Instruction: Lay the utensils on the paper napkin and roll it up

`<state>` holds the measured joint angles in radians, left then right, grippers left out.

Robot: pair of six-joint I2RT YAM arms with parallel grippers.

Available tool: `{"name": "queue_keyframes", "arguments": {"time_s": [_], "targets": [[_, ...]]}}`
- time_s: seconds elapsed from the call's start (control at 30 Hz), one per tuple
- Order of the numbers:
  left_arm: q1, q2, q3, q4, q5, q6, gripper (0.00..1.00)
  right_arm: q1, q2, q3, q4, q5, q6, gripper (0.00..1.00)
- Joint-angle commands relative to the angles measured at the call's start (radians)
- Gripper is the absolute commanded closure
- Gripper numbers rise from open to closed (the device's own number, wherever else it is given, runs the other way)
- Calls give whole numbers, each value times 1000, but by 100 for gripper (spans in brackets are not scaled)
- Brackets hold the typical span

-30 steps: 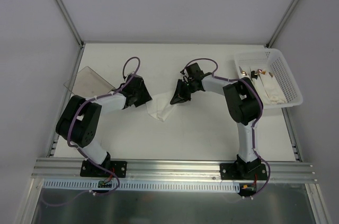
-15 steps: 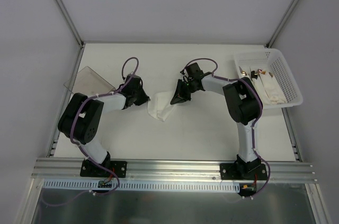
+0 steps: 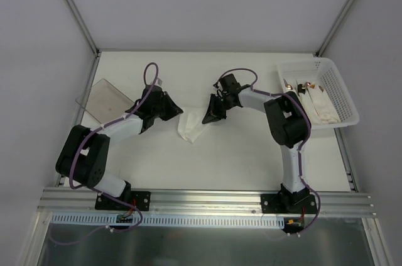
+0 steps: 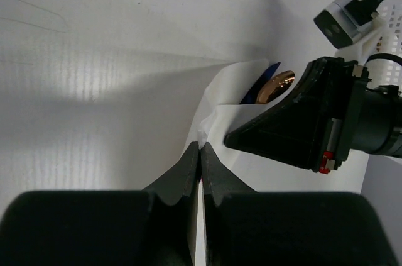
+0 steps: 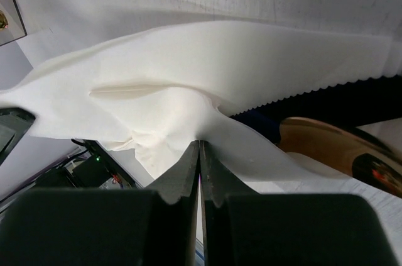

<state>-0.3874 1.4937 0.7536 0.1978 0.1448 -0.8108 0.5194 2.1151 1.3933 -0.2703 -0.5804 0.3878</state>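
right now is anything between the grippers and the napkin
Nothing visible. The right gripper is shut on the paper napkin, puckering it, and the left gripper is closed on its edge. A utensil shows inside its fold.

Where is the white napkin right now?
In the top view the paper napkin lies crumpled in the middle of the table, between the left pincer and the right pincer, which pinches a fold of it.

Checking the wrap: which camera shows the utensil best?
Right wrist: the utensil looms large at lower right, partly under the paper napkin. Left wrist shows only its rounded end peeking out; top external hides it.
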Motion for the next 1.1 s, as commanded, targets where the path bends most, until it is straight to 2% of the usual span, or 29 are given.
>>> {"name": "queue_keyframes", "arguments": {"time_s": [0.0, 0.33, 0.63, 1.07], "targets": [[-21, -1, -8, 86, 88, 9, 100, 4, 46, 16, -53, 106, -40, 96], [-159, 161, 21, 189, 150, -70, 100, 1, 43, 26, -61, 108, -41, 96], [-192, 240, -17, 201, 128, -129, 100, 1, 39, 33, -66, 108, -38, 96], [-192, 318, 44, -12, 75, -129, 100, -5, -3, 64, -130, 129, -112, 94]]}}
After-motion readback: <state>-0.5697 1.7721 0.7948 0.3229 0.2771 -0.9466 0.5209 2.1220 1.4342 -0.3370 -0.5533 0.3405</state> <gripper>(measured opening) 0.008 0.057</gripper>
